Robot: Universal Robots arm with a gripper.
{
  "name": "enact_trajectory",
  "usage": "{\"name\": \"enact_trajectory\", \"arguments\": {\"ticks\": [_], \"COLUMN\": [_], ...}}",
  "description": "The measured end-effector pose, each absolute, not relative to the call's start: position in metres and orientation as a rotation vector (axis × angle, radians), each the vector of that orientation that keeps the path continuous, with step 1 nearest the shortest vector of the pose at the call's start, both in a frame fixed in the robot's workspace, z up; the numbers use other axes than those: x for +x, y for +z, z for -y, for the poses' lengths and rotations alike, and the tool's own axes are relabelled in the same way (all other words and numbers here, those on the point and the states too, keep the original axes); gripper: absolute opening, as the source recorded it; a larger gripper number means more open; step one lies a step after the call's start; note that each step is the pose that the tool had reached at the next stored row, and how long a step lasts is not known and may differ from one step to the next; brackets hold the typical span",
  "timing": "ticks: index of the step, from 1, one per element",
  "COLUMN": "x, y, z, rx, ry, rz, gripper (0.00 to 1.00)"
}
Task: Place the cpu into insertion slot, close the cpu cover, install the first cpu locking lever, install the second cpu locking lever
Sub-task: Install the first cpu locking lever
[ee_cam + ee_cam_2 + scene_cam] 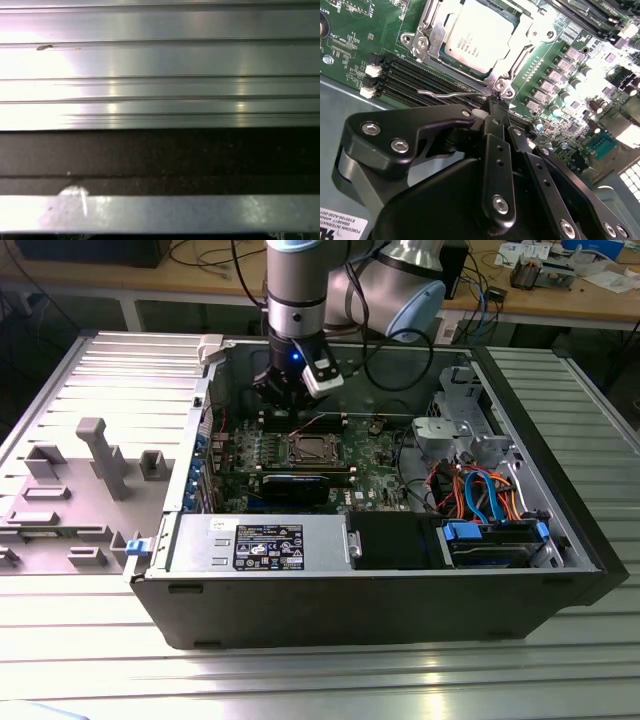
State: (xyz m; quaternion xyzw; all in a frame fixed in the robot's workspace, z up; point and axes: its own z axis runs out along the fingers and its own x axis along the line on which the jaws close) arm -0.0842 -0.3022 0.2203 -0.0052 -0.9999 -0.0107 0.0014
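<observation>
Cpu (476, 37) sits flat in its socket on the green board (360, 30), just ahead of the jaws (492, 107) in the second wrist view, its silvery top showing through the window of the cover (432, 30), which lies closed around it. A thin metal lever (447, 93) runs along the socket's near edge, between the chip and the jaws — it stands slightly off the board beside the black memory slots (402, 80). The black jaws are drawn together, their tips meeting at or right by the lever's end near the socket corner; whether they actually pinch it I cannot tell. In the exterior view the arm (296, 300) reaches down into the open computer case (380, 590) on the ribbed metal worktop (90, 650), the jaws (283, 400) hanging just behind the socket (311, 449).
</observation>
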Motion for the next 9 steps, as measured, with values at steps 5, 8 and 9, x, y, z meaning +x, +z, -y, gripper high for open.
{"name": "enact_trajectory", "arguments": {"ticks": [5,8,9], "x": [-0.0831,-0.0817,-0.0809], "y": [0.2172,0.2152,0.2144], "z": [0.3017,0.3013,0.3010], "rx": [-0.016,-0.016,-0.016], "ry": [-0.034,-0.033,-0.033], "rz": [3.138,3.138,3.138], "gripper": [0.11,0.11,0.11]}}
